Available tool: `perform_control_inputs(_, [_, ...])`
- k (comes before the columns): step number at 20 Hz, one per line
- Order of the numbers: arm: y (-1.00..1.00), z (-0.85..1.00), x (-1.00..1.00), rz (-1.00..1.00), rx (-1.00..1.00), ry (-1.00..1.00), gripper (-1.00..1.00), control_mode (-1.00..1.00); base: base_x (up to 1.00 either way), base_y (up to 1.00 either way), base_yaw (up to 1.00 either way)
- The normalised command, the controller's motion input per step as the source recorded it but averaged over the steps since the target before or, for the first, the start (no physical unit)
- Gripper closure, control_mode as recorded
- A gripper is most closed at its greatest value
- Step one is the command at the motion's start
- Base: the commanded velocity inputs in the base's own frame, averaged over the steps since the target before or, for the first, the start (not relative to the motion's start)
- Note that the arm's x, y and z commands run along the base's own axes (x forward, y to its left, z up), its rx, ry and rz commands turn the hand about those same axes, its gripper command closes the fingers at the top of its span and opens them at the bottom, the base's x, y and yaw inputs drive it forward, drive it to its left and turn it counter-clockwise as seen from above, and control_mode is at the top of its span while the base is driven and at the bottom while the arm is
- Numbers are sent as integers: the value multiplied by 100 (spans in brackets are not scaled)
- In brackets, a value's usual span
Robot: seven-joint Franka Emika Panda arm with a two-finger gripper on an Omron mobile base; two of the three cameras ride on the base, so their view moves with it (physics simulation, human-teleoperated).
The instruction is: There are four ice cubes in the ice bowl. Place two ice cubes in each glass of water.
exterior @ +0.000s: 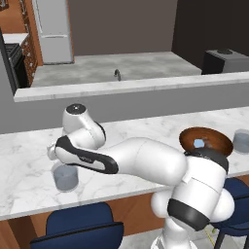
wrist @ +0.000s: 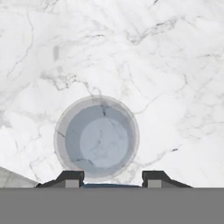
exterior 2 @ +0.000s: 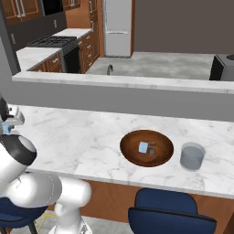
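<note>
My gripper (wrist: 111, 180) hangs straight above the left glass of water (wrist: 97, 139), a clear bluish tumbler on the marble counter. A thin pale-blue ice cube (wrist: 109, 186) shows between the fingertips, so the jaws are shut on it. In the right base view the gripper (exterior 2: 7, 125) is at the far left edge with the blue cube (exterior 2: 5, 130) under it. My arm passes just above that glass (exterior: 65, 177) in the left base view. The brown ice bowl (exterior 2: 132, 156) (exterior: 190, 134) holds three visible ice cubes (exterior 2: 144, 147) (exterior: 199, 143). The other glass (exterior 2: 192, 156) (exterior: 241, 141) stands right of the bowl.
A raised grey ledge (exterior 2: 123, 82) runs along the back of the counter. Blue stools (exterior: 78, 226) (exterior 2: 171, 212) stand under the counter's front edge. Bare marble (exterior 2: 77, 137) lies between the left glass and the bowl.
</note>
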Motion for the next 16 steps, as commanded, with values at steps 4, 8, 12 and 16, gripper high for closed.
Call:
perform_control_inputs(4, [13,-29,2,7,0,0,100,-100,0,0,0])
perform_control_inputs(8, [20,-19,24,5,0,0,100,-100,0,0,0])
perform_control_inputs(12, [28,-12,33,4,0,0,100,-100,0,0,0])
perform_control_inputs(16, [33,-1,33,3,0,0,100,-100,0,0,0])
